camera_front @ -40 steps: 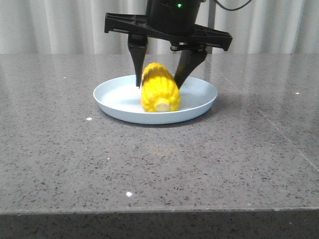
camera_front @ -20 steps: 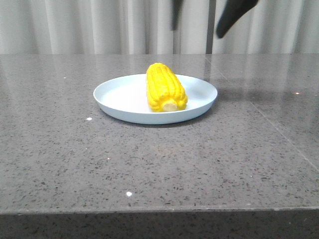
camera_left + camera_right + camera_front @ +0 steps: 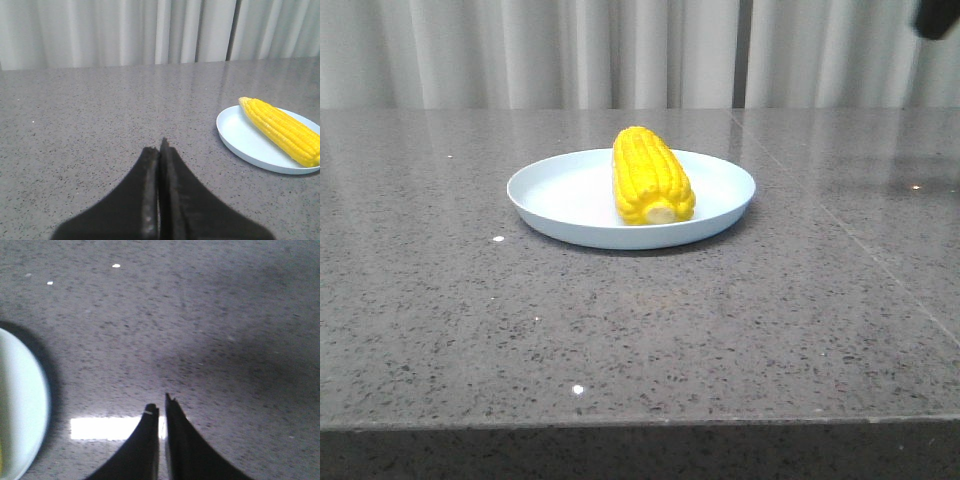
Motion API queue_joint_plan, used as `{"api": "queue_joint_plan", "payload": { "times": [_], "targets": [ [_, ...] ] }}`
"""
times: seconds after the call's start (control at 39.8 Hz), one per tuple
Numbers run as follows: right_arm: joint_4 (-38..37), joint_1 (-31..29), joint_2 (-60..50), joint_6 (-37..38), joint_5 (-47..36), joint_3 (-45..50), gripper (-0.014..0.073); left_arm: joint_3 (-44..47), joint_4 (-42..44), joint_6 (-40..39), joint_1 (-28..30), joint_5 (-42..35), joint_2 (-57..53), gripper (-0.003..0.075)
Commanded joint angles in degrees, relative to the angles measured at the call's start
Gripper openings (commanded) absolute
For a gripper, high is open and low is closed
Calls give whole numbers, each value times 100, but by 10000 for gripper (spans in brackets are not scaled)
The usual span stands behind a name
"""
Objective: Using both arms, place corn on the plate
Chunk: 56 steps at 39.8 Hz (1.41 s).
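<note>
We are seeing the corn (image 3: 652,177) lying along the plate (image 3: 550,188), stub toward us, both grippers, left (image 3: 159,148) pressed together and right (image 3: 161,410) still closing, empty, apart from it.

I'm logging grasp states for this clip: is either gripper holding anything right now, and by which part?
Nothing is held. The left gripper is shut on nothing and the right gripper is empty, still closing; the corn lies free on the plate.

Both wrists carry matte black fingers (image 3: 150,200) (image 3: 145,450), broad-based, tapering to points.
</note>
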Motion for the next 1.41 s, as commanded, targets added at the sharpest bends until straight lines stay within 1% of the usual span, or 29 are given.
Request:
{"api": "queue_joint_plan", "payload": {
  "times": [0.0,0.03,0.15,0.3,0.43,0.5,0.7,0.86,0.96,1.06,1.38],
  "targets": [
    [33,-345,-685,-417,-428,287,-70,-145,-19,-60,-1,-489,54,-20],
    [33,-381,-782,-495,-511,428,-60,-145,-19,-60,-1,-489,54,-20],
    [35,-369,-1451,-581,-857,1073,-63,-145,-19,-60,-1,-489,54,-20],
    [11,-9,-2436,-1005,-1500,1966,-63,-145,-19,-60,-1,-489,54,-20],
    [11,248,-3369,-1295,-2249,2884,-63,-145,-19,-60,-1,-489,54,-20],
    [-2,336,-3988,-1307,-2734,3564,-63,-145,-19,-60,-1,-489,54,-20],
    [-78,341,-5639,-1307,-3972,5174,-66,-145,-19,-60,-1,-489,54,-20],
    [-151,341,-6946,-1307,-4476,6066,-70,-145,-19,-60,-1,-489,54,-20],
    [-155,341,-7566,-1307,-4593,6387,-70,-145,-19,-60,-1,-489,54,-20],
    [-155,341,-7929,-1307,-4607,6514,-70,-145,-19,-60,-1,-489,54,-20],
    [-155,341,-8024,-1307,-4702,6514,-70,-145,-19,-60,-1,-489,54,-20]
  ]
}}
